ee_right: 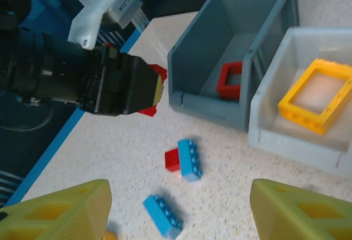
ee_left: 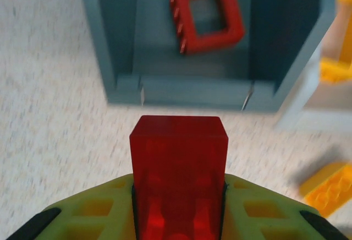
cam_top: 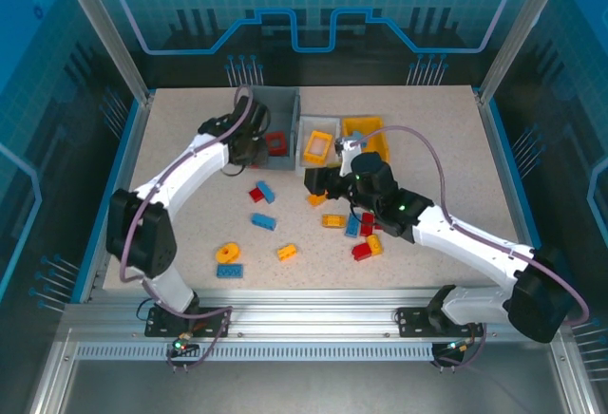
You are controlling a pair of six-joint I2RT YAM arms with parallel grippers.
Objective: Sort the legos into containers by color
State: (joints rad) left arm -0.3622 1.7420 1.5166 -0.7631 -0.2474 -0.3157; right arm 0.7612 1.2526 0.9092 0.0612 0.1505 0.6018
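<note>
Red brick point(ee_left: 179, 168) held end-on between the left fingers point(ee_left: 93, 210), which are closed tight against both its sides; it hangs above the tabletop point(ee_left: 49, 86), just short of the near wall of the grey bin point(ee_left: 192, 91), not yet inside. Red square frame point(ee_left: 208, 13) lies on that bin's floor.

White bin point(cam_top: 319, 120) touches the grey bin's right side, with a yellow frame point(cam_top: 315, 148) in it; yellow bin point(cam_top: 380, 134) is next on the right, contents too unclear to tell.

Right fingers point(ee_right: 60, 210) are spread wide with nothing between them; they hover over the tabletop in front of the white bin.

Loose on the tabletop: red block point(ee_right: 172, 159) touching a blue brick point(ee_right: 190, 159); second blue brick point(ee_right: 162, 215) near them. Toward the near edge: yellow ring point(cam_top: 228, 253) with a third blue brick point(cam_top: 229, 271) just beside it; yellow brick point(cam_top: 286, 253) to their right. Mixed cluster point(cam_top: 366, 235) of red, blue and yellow pieces lies partly under the right arm.
</note>
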